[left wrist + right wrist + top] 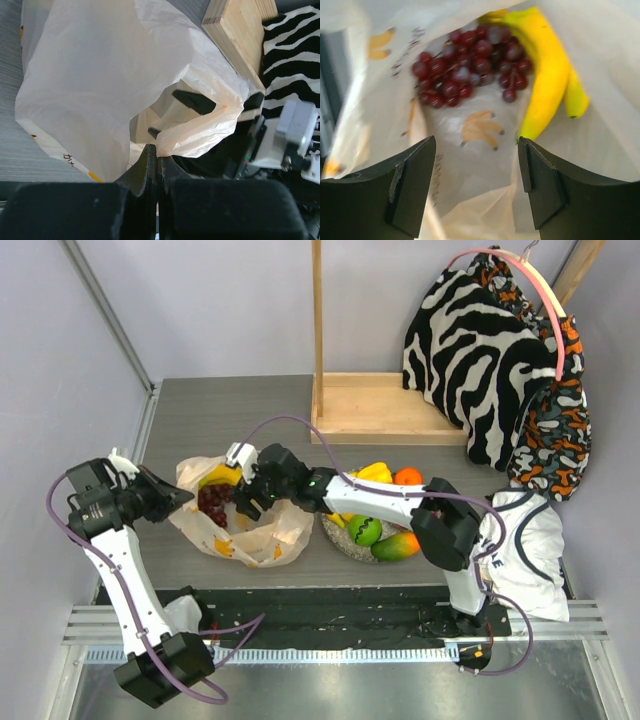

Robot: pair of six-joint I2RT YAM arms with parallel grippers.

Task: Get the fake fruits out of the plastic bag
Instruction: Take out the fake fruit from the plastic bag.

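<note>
Right pincer (476,142) spread over grapes (470,65) in bag (100,75), reach-in step | left pincer (156,159) pinched bag rim | next: lower, grip grapes

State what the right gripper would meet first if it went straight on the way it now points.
Probably the printed inner film of the plastic bag, seen between the open jaws of the right gripper; the grape bunch and bananas lie farther in. Depth is unclear.
</note>
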